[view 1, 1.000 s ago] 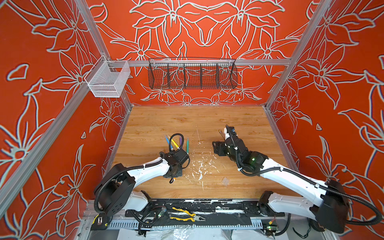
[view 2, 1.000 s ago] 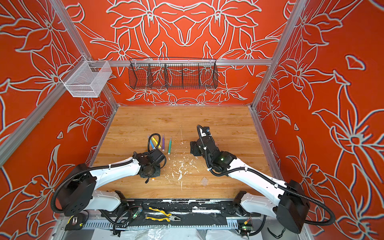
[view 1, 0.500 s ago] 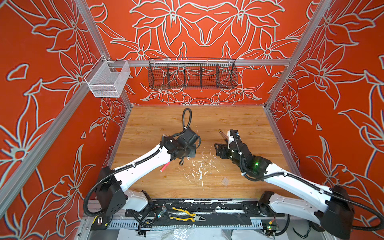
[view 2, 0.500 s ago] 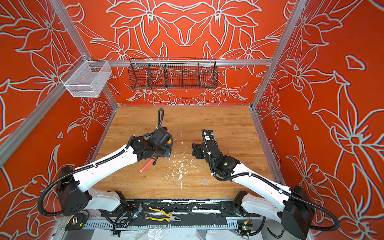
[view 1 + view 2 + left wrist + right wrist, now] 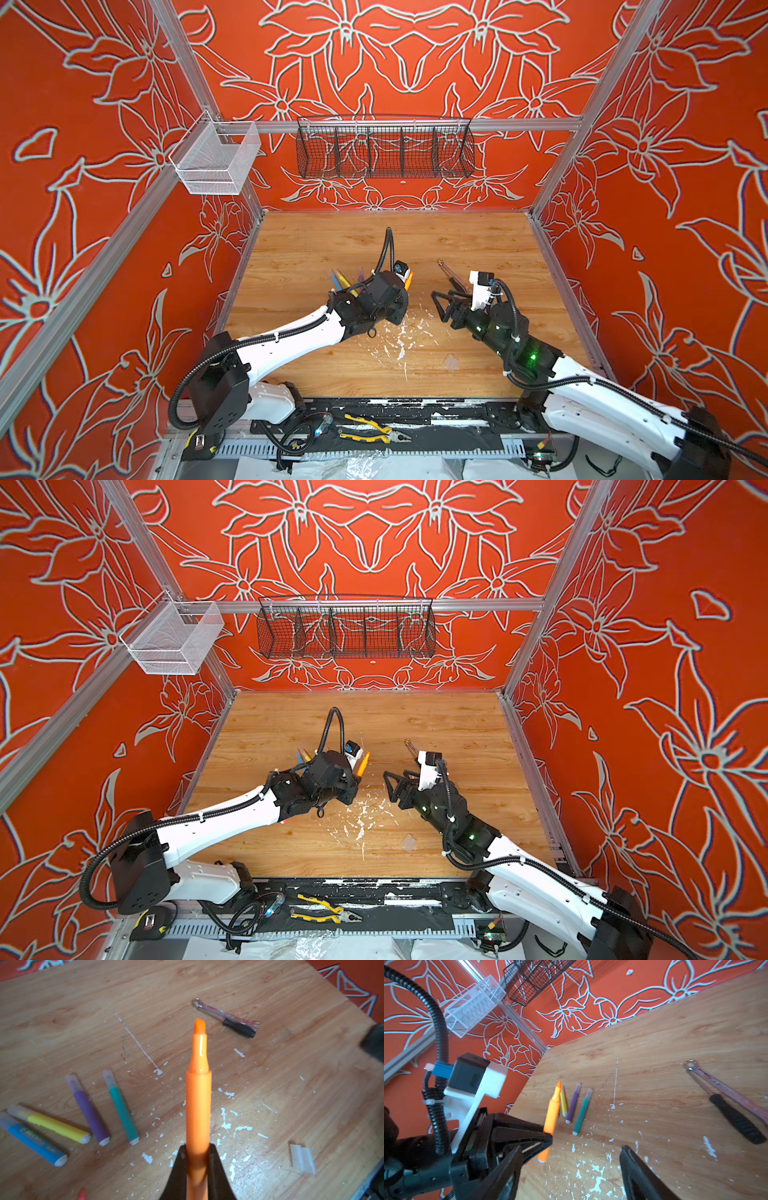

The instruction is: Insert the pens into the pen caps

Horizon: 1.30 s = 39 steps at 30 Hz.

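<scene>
Right, orange pen [image 5: 198, 1095] is off the table [image 5: 270, 991], tip bare, pinched near its rear end by the left gripper [image 5: 197, 1148]. Likely light, stiff, slick: expect pivot if you push off-axis. Two clear caps lie loose on the table; take one across its sides. Your right gripper [image 5: 439, 306] is spread, empty.

Left gripper [image 5: 548, 1137] is pinching orange pen [image 5: 553, 1109], uncapped tip pointing away. Yellow pen [image 5: 563, 1103], purple pen [image 5: 573, 1105], green pen [image 5: 582, 1111] are lying side by side on tabletop [image 5: 654, 1043], last two wearing clear caps [image 5: 588, 1093]. Right gripper [image 5: 571, 1148] fingers [image 5: 637, 1172] are standing wide apart, empty.
</scene>
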Each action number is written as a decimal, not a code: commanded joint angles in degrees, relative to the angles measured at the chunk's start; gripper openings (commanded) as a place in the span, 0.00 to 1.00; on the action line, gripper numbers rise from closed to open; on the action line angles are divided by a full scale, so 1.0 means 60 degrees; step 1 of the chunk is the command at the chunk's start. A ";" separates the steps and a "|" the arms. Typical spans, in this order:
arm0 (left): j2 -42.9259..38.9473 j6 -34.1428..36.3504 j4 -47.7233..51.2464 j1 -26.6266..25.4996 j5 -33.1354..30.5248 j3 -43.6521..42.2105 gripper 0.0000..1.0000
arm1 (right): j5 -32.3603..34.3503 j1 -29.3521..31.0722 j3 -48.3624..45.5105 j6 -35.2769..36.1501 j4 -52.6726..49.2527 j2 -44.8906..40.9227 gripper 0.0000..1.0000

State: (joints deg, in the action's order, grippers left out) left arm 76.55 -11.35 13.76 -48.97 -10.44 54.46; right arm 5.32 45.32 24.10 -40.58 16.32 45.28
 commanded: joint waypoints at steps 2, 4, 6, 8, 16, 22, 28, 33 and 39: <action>-0.0955 0.0760 -0.1619 -0.0423 -0.0099 -0.0508 0.09 | -0.1297 -0.0068 -0.0135 -0.0681 0.1718 0.0416 0.70; -0.1046 0.0866 -0.1775 -0.0584 -0.0291 -0.0649 0.09 | -0.1631 -0.0062 -0.0042 -0.0778 0.1900 0.0711 0.69; -0.1041 0.0949 -0.1802 -0.0724 -0.0514 -0.0680 0.09 | -0.1813 -0.0068 0.0036 -0.0886 0.1979 0.0973 0.68; -0.0961 0.1022 -0.1809 -0.0827 -0.0516 -0.0662 0.09 | -0.1921 -0.0068 0.0099 -0.0917 0.2033 0.1139 0.67; -0.0503 0.1522 -0.2002 -0.1596 -0.1062 -0.0575 0.08 | -0.1900 -0.0064 0.0085 -0.0933 0.2034 0.1023 0.65; -0.0586 0.1716 -0.2202 -0.1902 -0.1219 -0.0675 0.08 | -0.1854 -0.0067 0.0143 -0.0928 0.1955 0.1125 0.48; -0.0634 0.1760 -0.2279 -0.1931 -0.1241 -0.0766 0.10 | -0.1808 -0.0066 0.0199 -0.0942 0.1859 0.1233 0.26; -0.0603 0.1805 -0.2379 -0.1946 -0.1263 -0.0829 0.25 | -0.1852 -0.0068 0.0213 -0.0914 0.1851 0.1210 0.14; -0.0263 0.1954 -0.3006 -0.1938 -0.1503 -0.1023 0.52 | -0.2160 -0.0062 0.0304 -0.0950 0.1995 0.1330 0.00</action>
State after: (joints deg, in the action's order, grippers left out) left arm 73.71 -0.82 -0.75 -60.45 -18.31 48.60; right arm -5.91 45.30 23.94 -45.67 26.46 52.90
